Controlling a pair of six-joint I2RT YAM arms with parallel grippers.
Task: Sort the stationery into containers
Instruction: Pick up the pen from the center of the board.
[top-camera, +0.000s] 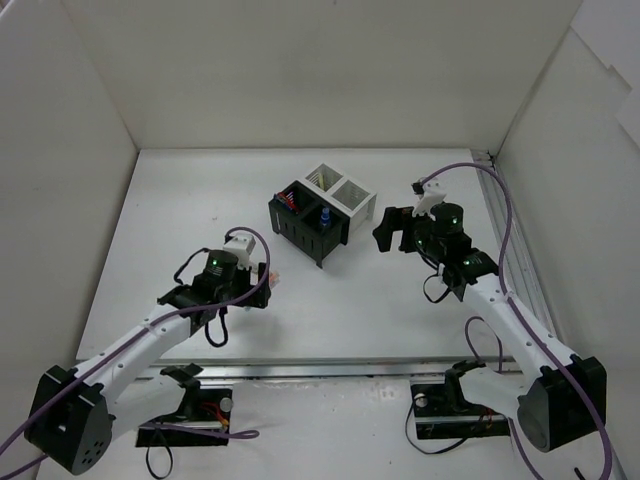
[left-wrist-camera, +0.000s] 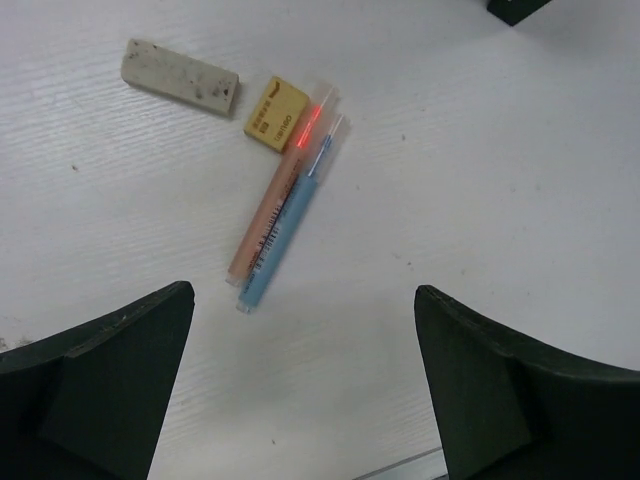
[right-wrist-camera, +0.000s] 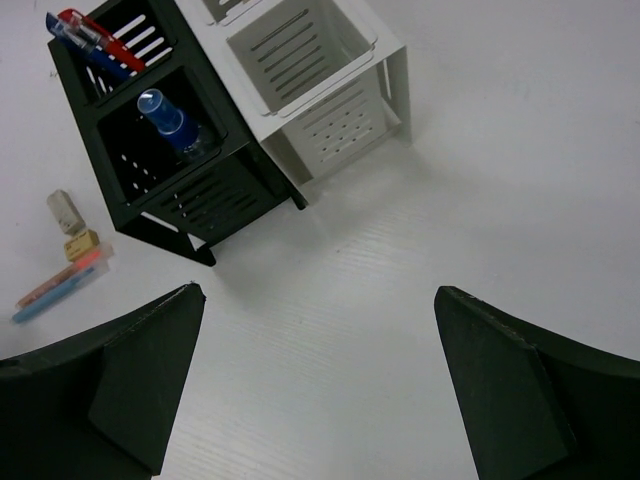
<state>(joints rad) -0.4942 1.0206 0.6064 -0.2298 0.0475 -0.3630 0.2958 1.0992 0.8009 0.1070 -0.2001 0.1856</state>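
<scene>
The containers stand mid-table: two black bins at the left, two white at the right. One black bin holds red and blue pens, the other a blue-capped bottle. On the table lie a pink marker and a blue marker side by side, a yellow eraser and a beige eraser. My left gripper is open and empty, hovering just short of the markers. My right gripper is open and empty, right of the bins.
White walls enclose the table on the left, back and right. A metal rail runs along the right edge. The loose markers and erasers also show at the far left of the right wrist view.
</scene>
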